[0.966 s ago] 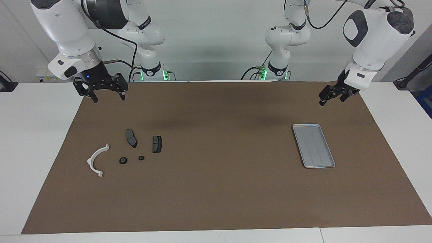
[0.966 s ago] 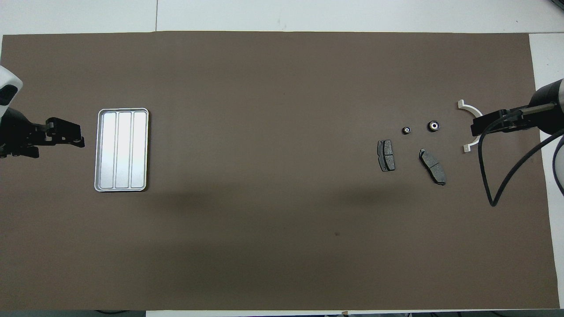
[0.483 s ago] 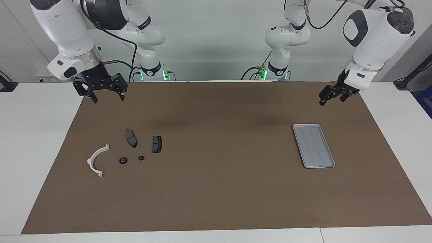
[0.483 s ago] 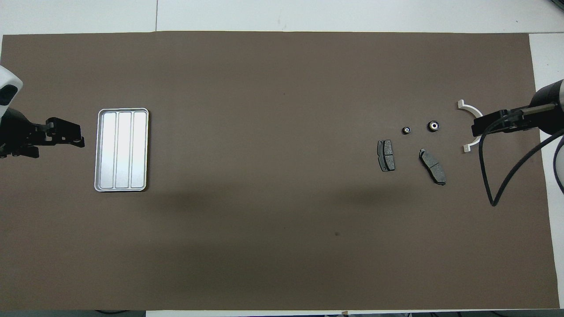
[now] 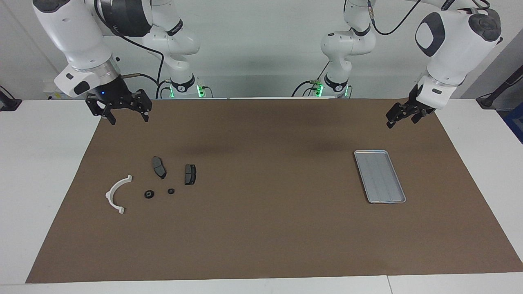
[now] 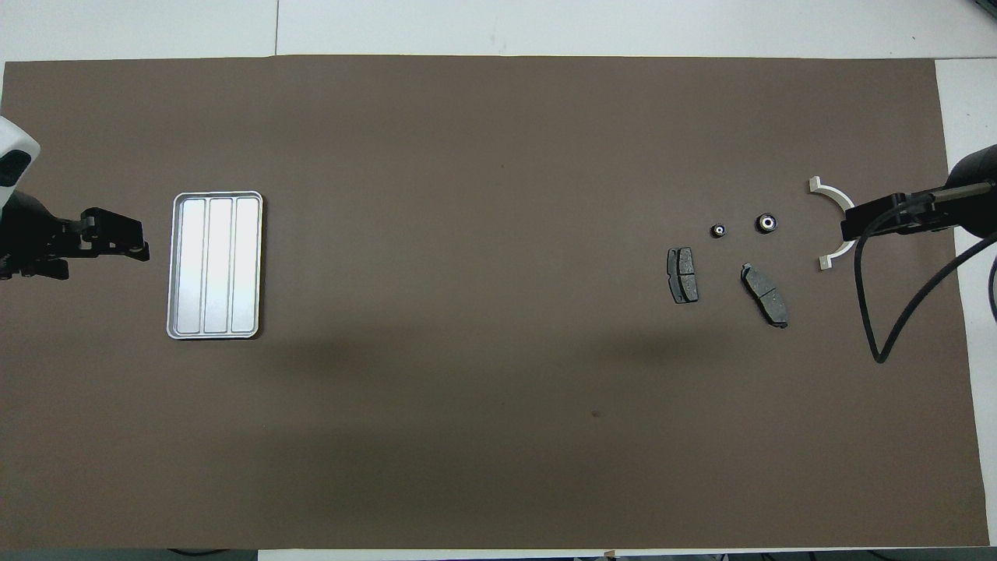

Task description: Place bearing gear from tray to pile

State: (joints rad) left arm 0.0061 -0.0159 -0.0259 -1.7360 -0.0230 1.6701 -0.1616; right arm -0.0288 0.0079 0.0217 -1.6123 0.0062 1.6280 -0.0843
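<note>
Since the earlier frame, my right end effector [image 5: 125, 114], open and empty, has drifted outward; my left end effector [image 5: 402, 117] waits open above the tray [image 5: 380, 176]. Both bearing gears [image 5: 149, 194] already lie in the pile [image 5: 163, 179]. Retreat slowly over the brown-matted bench [image 5: 261, 228].

A white table [image 5: 24, 171] carries a large brown mat [image 5: 269, 228] that covers most of its top, leaving white margins at both ends. A plain pale grey wall [image 5: 261, 49] rises at the robots' end. Even light throws soft shadows on the mat.
</note>
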